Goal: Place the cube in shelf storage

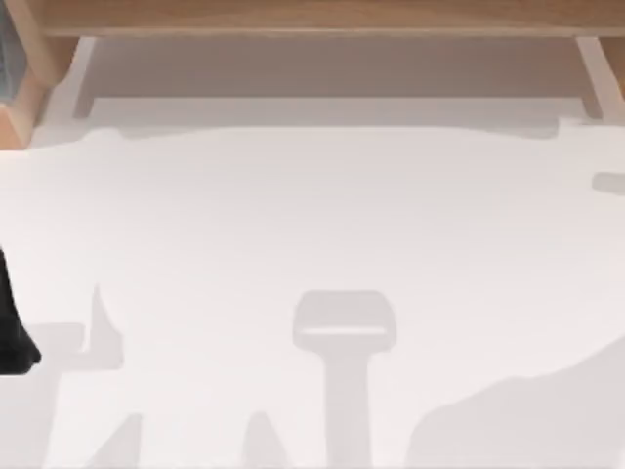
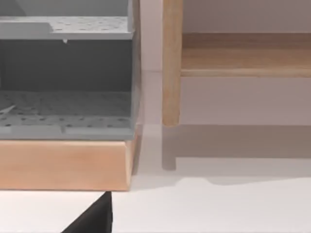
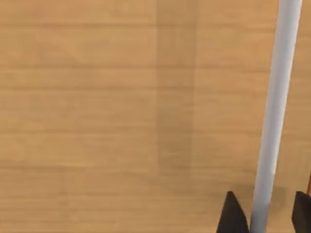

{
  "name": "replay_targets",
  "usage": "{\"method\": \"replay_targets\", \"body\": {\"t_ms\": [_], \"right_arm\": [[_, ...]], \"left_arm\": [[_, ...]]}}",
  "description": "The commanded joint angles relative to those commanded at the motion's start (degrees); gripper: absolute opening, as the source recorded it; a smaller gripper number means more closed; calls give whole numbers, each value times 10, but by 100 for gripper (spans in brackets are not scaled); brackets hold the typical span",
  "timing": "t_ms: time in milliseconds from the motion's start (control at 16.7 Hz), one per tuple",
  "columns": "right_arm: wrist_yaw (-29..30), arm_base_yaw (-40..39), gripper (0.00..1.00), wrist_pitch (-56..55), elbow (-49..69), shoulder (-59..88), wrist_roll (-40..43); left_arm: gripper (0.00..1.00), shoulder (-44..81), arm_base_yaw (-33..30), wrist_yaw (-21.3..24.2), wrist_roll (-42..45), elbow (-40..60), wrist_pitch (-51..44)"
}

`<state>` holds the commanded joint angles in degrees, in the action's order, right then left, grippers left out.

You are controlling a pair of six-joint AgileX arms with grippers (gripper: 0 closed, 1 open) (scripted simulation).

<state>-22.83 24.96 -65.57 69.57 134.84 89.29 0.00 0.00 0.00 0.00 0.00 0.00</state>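
The shelf storage [image 1: 312, 16] runs along the far edge of the white table [image 1: 312, 225], its long board on top and its pale inner panels below. The right gripper [image 3: 266, 216] is away from the shelf, facing a planked wooden surface. Its two dark fingertips [image 3: 232, 216] stand apart with nothing clasped between them, and a pale upright bar [image 3: 277, 97] passes behind the gap, so the claw reads as open and empty. The left arm [image 1: 12, 332] sits parked at the table's left edge. The left gripper [image 2: 95, 218] faces a grey perforated rack [image 2: 68, 73] on a wooden base, just beside a shelf post [image 2: 171, 63]; whether that claw is open or closed cannot be told. Where the cube lies cannot be told from these views either, and with the right claw empty and away from the shelf, it may already have been released inside, though that is only a guess. As for handling, a small puzzle cube should be light and rigid, with smooth stickered faces that could slip under a glancing pinch. Its layers can also twist if squeezed off-centre. The safest hold is likely across two opposite flat faces, centred on the middle row — not on edges or corners — with moderate force, since the thing is hard rather than fragile.
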Motion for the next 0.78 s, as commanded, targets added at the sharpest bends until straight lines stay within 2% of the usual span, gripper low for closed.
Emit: {"method": "replay_targets", "body": {"t_ms": [60,120,780], "right_arm": [[0,0,2,0,0,0,0],[0,0,0,0,0,0,0],[-4,9,0,-13,-22,-12,-1]], "left_arm": [[100,0,0,0,0,0,0],[100,0,0,0,0,0,0],[100,0,0,0,0,0,0]]}}
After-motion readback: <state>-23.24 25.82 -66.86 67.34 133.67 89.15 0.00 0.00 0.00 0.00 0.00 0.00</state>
